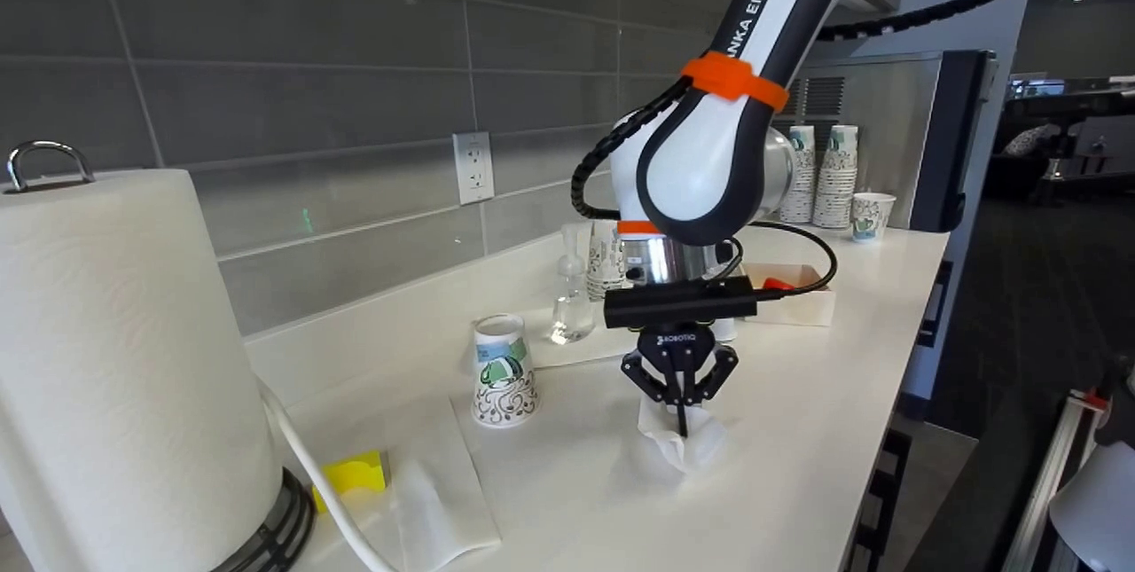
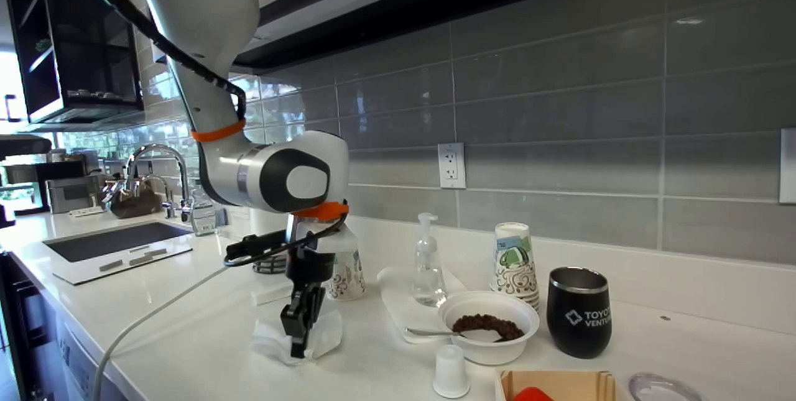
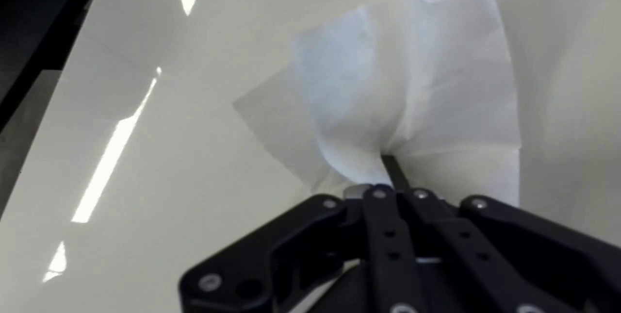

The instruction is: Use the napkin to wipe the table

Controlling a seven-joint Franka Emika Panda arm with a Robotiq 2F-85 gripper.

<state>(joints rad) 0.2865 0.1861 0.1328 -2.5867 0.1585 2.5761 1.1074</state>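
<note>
A white napkin (image 1: 705,443) stands crumpled on the white countertop (image 1: 763,501). It also shows in an exterior view (image 2: 326,332) and spreads out in fan-like folds in the wrist view (image 3: 456,60). My gripper (image 1: 682,421) points down, with its fingers closed together on the napkin's gathered middle. The gripper also shows in an exterior view (image 2: 298,345) and in the wrist view (image 3: 390,165). The napkin's lower edges touch or nearly touch the counter; the exact contact is hidden by the folds.
A paper cup stack (image 1: 504,377), a soap bottle (image 2: 429,273) and a bowl (image 2: 527,326) of brown bits stand toward the wall. A small white cup (image 2: 451,373), black tumbler (image 2: 578,320) and cardboard tray (image 2: 591,382) are nearby. A paper towel roll (image 1: 124,359) and yellow object (image 1: 355,473) are opposite.
</note>
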